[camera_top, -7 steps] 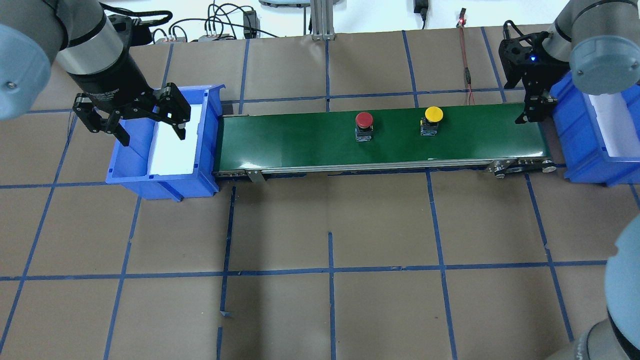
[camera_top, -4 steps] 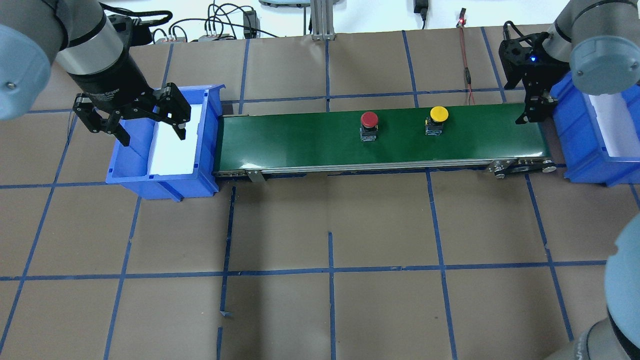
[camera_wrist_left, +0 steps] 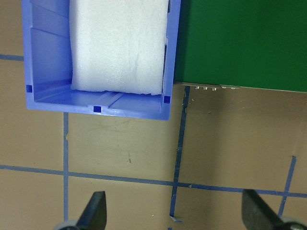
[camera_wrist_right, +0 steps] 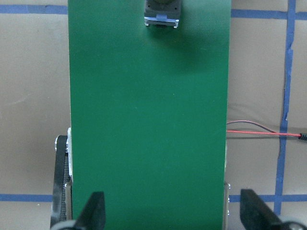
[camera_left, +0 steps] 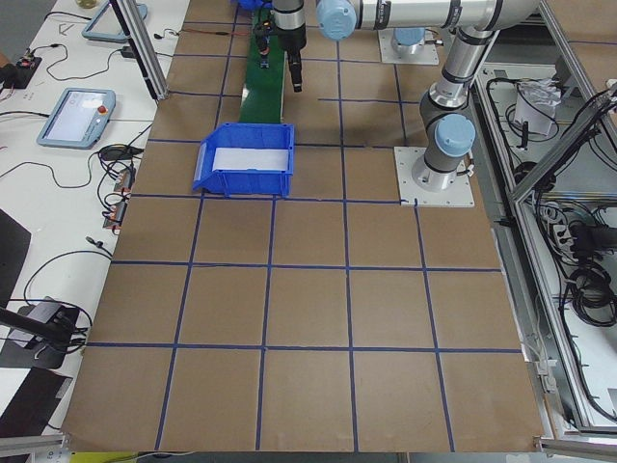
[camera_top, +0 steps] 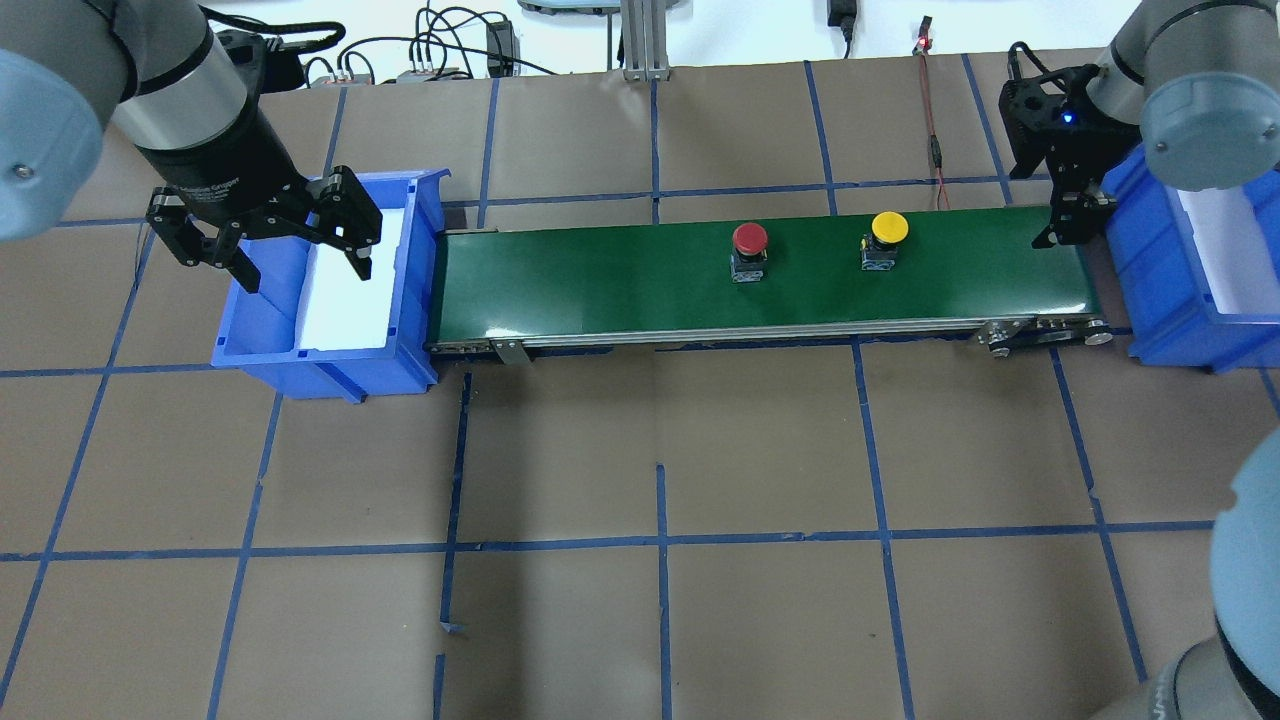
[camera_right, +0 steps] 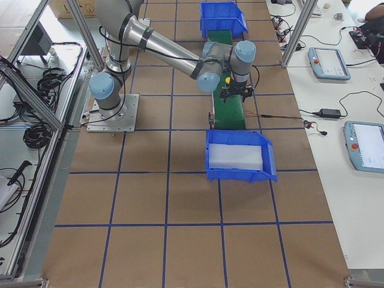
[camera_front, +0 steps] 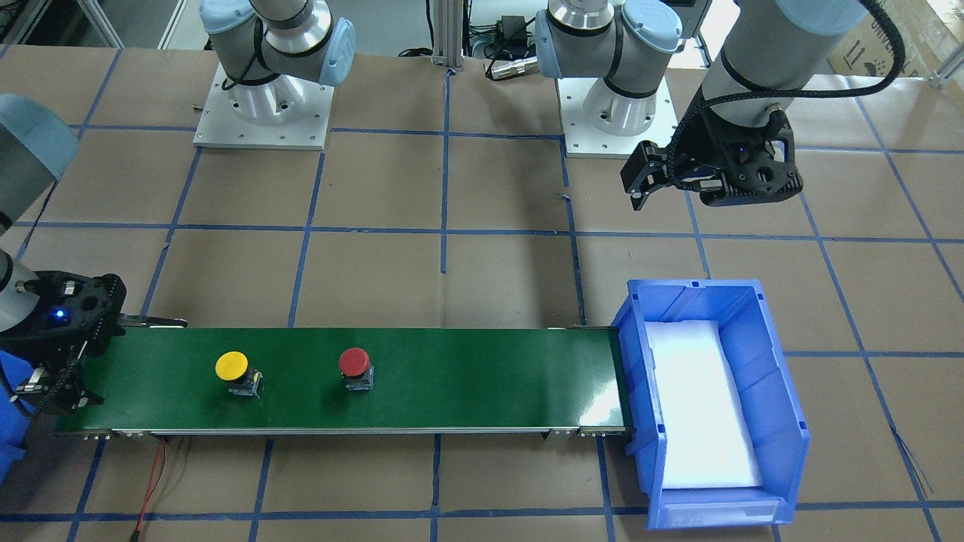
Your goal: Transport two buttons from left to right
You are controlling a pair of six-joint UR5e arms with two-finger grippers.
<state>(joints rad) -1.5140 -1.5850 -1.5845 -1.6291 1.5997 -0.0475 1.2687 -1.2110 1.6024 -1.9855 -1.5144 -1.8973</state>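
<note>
The red button and the yellow button stand upright on the green conveyor belt, the yellow one further right. Both show in the front view, yellow button and red button. My right gripper hangs open over the belt's right end. In its wrist view a button's black-and-silver body sits at the top edge, far from the open fingers. My left gripper is open and empty above the left blue bin.
The left bin holds a white foam pad. A second blue bin with white foam stands just past the belt's right end. A red wire lies behind the belt. Brown table with a blue tape grid all around.
Both buttons have moved right along the belt, toward the right gripper. Neither arm has moved and both grippers stay open.
</note>
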